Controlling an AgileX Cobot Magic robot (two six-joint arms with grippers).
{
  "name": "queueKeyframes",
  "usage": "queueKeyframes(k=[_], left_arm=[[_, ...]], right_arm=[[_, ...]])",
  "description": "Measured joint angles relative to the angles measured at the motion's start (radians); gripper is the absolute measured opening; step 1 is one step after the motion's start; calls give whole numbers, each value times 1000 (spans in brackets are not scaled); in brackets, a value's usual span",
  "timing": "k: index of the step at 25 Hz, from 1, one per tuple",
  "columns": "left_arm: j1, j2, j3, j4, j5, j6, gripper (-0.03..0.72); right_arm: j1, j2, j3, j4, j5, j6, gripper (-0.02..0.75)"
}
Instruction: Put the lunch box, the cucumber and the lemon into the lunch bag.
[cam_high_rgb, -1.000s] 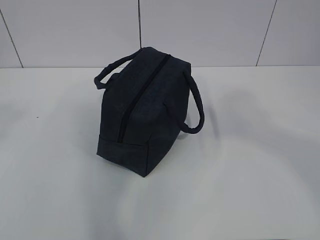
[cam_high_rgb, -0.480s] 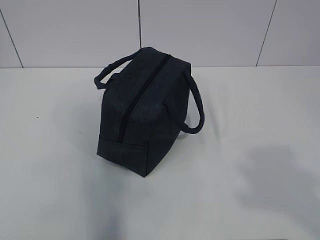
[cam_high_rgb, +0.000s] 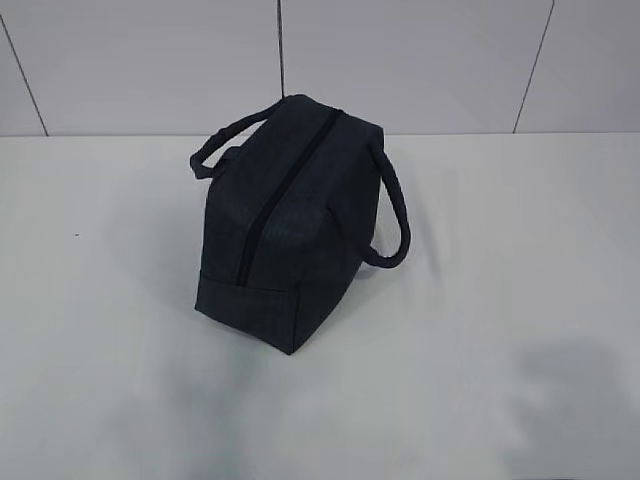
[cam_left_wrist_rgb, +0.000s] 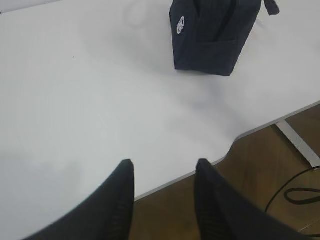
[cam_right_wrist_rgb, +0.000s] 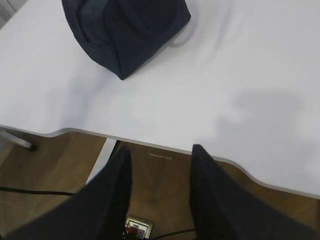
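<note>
The dark navy lunch bag (cam_high_rgb: 295, 215) stands on the white table with its zipper (cam_high_rgb: 275, 195) shut along the top and a loop handle on each side. Both wrist views catch it too: the lunch bag (cam_left_wrist_rgb: 212, 32) at the top of the left one, the lunch bag (cam_right_wrist_rgb: 125, 30) at the top left of the right one. My left gripper (cam_left_wrist_rgb: 164, 165) hangs open and empty over the table's near edge. My right gripper (cam_right_wrist_rgb: 161, 150) is open and empty as well, just off that edge over the floor. The lunch box, cucumber and lemon are out of view.
The white table (cam_high_rgb: 500, 300) has a curved near edge (cam_left_wrist_rgb: 235, 142) with wooden floor below. A metal table leg (cam_left_wrist_rgb: 300, 145) and black cables (cam_left_wrist_rgb: 295, 192) lie under it. A floor socket (cam_right_wrist_rgb: 137, 227) sits below my right gripper. A tiled wall stands behind the table.
The bag has not moved. Soft shadows on the table's near part have shifted toward the lower left and lower right corners.
</note>
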Motion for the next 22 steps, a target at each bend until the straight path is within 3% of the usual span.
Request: queueKeyframes(k=[14, 22], left_arm=[[0, 0, 127, 42, -124, -4, 290], [0, 0, 149, 48, -169, -4, 290]], right_arm=[[0, -2, 131, -184, -75, 0, 295], [0, -2, 143, -190, -100, 0, 295]])
